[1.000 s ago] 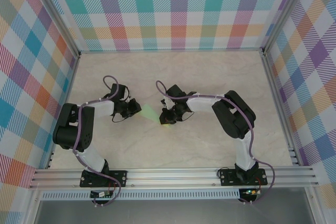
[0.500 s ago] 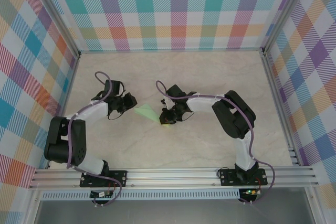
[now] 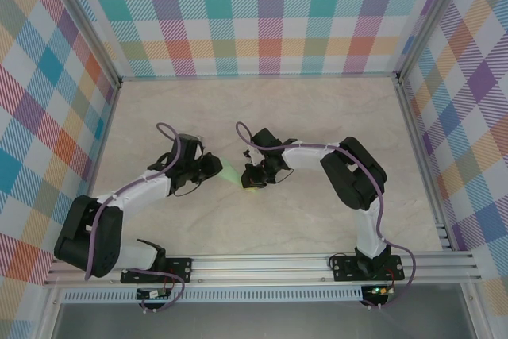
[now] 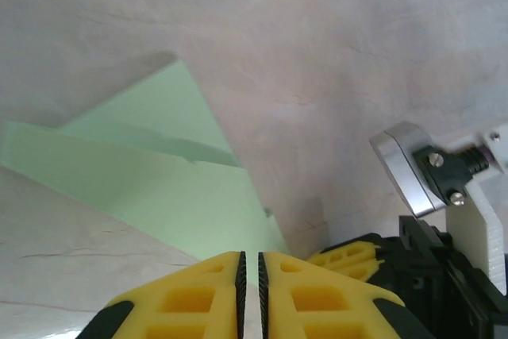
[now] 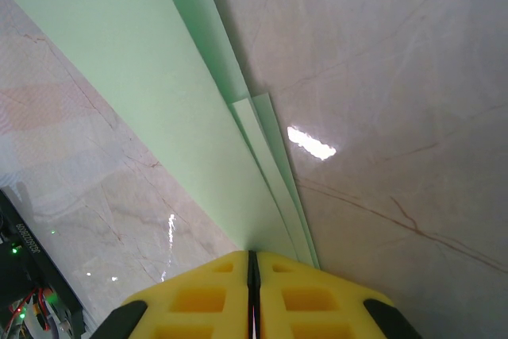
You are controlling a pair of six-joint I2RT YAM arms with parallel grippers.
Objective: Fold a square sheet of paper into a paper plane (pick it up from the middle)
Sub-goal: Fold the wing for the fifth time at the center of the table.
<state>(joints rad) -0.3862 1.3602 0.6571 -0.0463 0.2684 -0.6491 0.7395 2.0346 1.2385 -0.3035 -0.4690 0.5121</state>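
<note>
While the left arm [image 3: 127, 192] is stretched from its base at the bottom left, out to an elbow near the left edge and then up and right toward the middle of the top view, the right arm [image 3: 349, 172] is bent at an elbow right of centre, with its forearm reaching left. The two claws are brought near each other at mid-frame over the tabletop [image 3: 317, 117].

The paper plane [image 3: 230, 174] is seen as a pale green wedge lying between them. The left claw [image 3: 214, 167] is set at its left end and the right claw [image 3: 252, 182] at its right end.

From the left wrist, the left claw [image 4: 250, 263] is shown clenched, with a thin slit between its yellow fingers. The paper plane [image 4: 159, 172] tapers to a corner right at the tips; whether it is pinched cannot be told.

From the right wrist, the right claw [image 5: 251, 260] is clamped tight on the stacked layers of the paper plane [image 5: 135, 77], which run up and left from the fingertips.
</note>
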